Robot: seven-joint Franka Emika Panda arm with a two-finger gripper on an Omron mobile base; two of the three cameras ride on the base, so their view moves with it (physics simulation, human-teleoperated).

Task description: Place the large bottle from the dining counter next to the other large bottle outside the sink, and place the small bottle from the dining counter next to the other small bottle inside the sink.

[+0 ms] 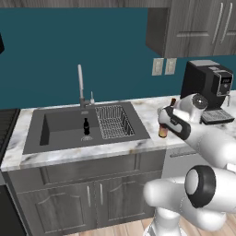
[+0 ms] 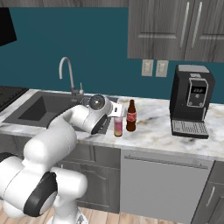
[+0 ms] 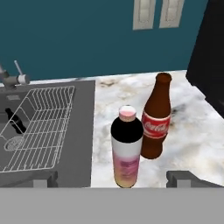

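Two large bottles stand side by side on the marble counter right of the sink (image 1: 55, 138). One is a dark bottle with a pink-and-white label (image 3: 127, 148) (image 2: 118, 127) (image 1: 162, 132). The other is a brown cola bottle (image 3: 156, 120) (image 2: 131, 116) (image 1: 173, 102), just right of it and slightly farther back. My gripper (image 3: 116, 179) (image 2: 117, 114) is open, with a fingertip well clear on each side of the pink-labelled bottle and not touching it. A small dark bottle (image 1: 86, 126) (image 3: 15, 122) stands upright inside the sink basin.
A wire dish rack (image 1: 113, 120) (image 3: 43, 127) fills the sink's right part. The faucet (image 1: 81, 85) (image 2: 68, 74) rises behind the basin. A black coffee machine (image 1: 209, 90) (image 2: 192, 100) stands on the counter to the right of the bottles.
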